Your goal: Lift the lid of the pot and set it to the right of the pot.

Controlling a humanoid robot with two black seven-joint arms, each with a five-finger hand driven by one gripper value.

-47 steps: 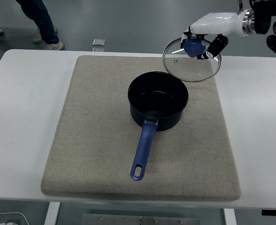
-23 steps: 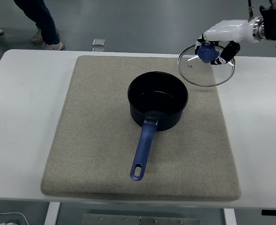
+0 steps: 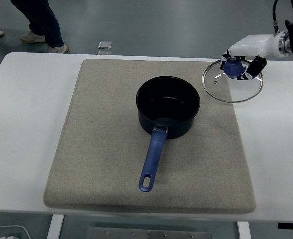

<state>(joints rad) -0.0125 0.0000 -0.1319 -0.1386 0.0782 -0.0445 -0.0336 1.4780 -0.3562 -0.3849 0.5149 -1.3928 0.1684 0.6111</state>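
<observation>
Right hand (image 3: 243, 63) grips the glass lid (image 3: 232, 82) by its blue knob.
Open pot (image 3: 168, 106) sits down-left of it on the grey mat (image 3: 96, 149); nothing stands between.

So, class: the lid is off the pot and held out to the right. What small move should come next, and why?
Probably lower it. The right hand grips the glass lid by its blue knob, already right of the open pot, over the mat's right edge.

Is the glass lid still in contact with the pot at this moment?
Apart. The head view shows the glass lid held by its blue knob in the right hand, well to the right of the pot, with bare mat between them.
</observation>
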